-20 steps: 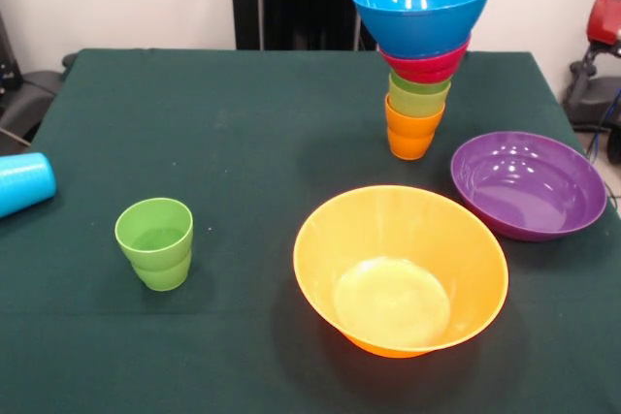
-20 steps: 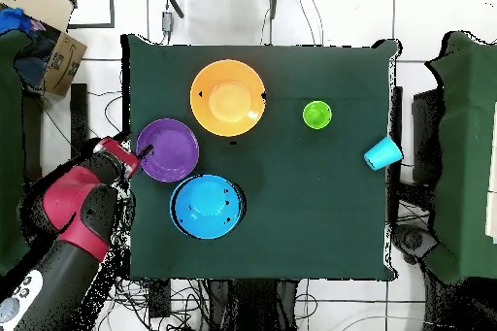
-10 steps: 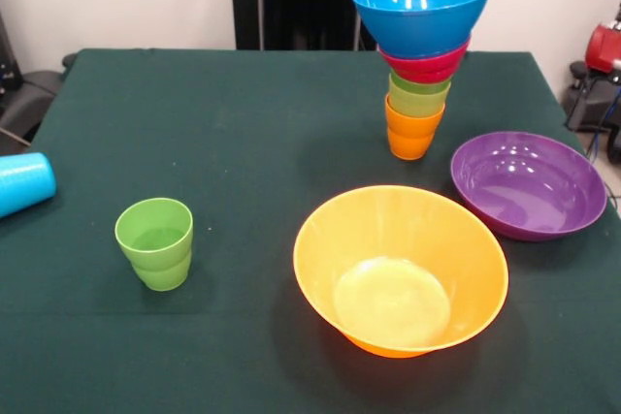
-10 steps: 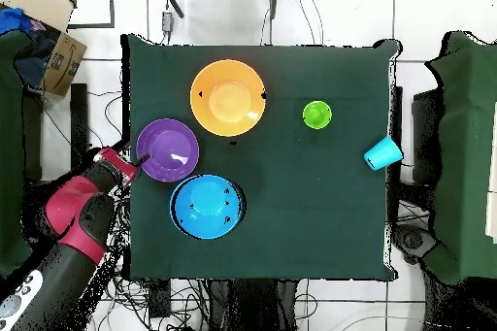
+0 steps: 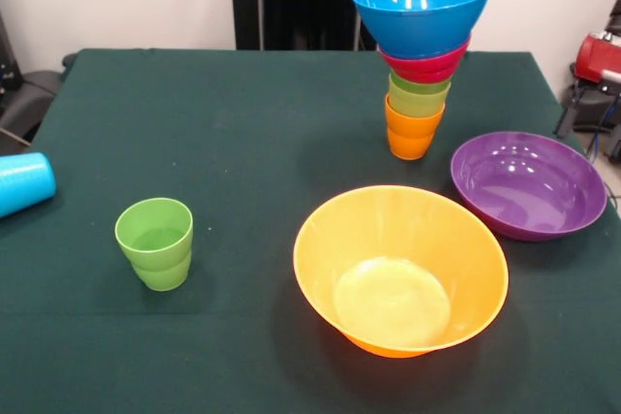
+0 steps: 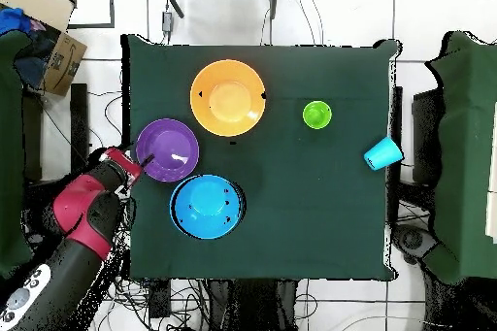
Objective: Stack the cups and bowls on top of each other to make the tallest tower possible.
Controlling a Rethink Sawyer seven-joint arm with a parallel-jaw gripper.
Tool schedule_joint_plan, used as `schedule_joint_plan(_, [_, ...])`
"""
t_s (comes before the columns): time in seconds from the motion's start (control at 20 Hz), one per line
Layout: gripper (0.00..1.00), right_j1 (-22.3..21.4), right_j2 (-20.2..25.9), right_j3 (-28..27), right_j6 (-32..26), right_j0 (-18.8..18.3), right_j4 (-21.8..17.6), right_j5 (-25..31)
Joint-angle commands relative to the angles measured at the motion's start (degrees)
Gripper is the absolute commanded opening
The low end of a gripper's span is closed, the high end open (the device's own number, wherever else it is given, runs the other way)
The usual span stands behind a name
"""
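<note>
On the table [image 5: 194,123] we see the tower [image 5: 419,60]: orange cup lowest, a green cup in it, then a red bowl and a blue bowl on top. The purple bowl [image 5: 529,184], the big orange bowl [image 5: 400,269] and the green cup [image 5: 155,242] stand empty. A blue cup [image 5: 21,182] lies at the edge. The gripper [image 6: 134,165] sits beside the purple bowl; its fingers stand wide open.

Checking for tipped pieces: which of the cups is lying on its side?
The light blue cup at the table's edge; the stepped green cup and the tower's cups stand upright.
</note>
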Motion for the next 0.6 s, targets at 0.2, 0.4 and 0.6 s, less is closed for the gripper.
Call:
schedule_joint_plan(0.2, [1.0,1.6,11.4,-0.6,-1.5,-2.6,-7.0,4.9])
schedule_joint_plan(0.4, [1.0,1.6,14.3,-2.4,-3.9,-4.0,-9.6,4.2])
schedule_joint_plan(0.6, [1.0,1.4,17.2,-4.0,-5.5,-5.2,-12.3,2.8])
